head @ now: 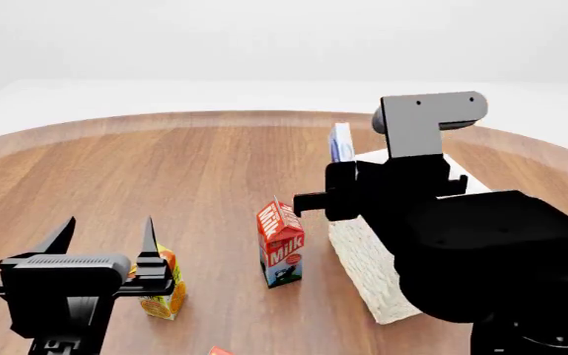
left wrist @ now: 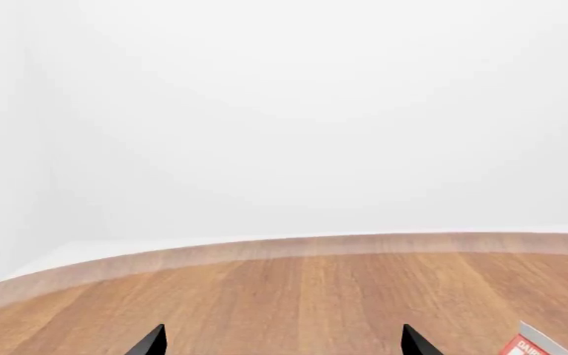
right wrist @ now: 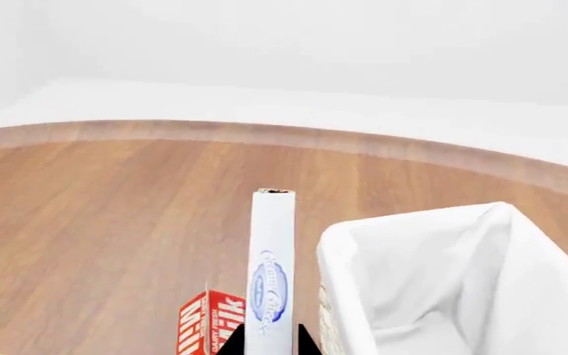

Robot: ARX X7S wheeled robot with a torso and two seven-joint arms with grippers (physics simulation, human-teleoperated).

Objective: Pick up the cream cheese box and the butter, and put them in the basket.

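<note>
The right gripper (right wrist: 269, 342) fingers clamp the cream cheese box (right wrist: 272, 274) upright, just beside the basket (right wrist: 432, 259) rim on its milk-carton side, not yet over the liner. The left gripper (head: 106, 235) fingers are spread, empty.

One table (head: 166, 170), round, wood-grained.

One basket (head: 363, 259), wicker with white liner.

Cartons: two. One milk carton (head: 281, 244), red and white; one orange juice carton (head: 163, 292).

One cream cheese box (head: 340, 142), thin, white with blue mark.

One sliver of something red (head: 220, 350) at the lower edge of the head view, too little showing to name.

Arms: two, each with one gripper: left gripper (head: 101, 237), right gripper (head: 339, 174).
</note>
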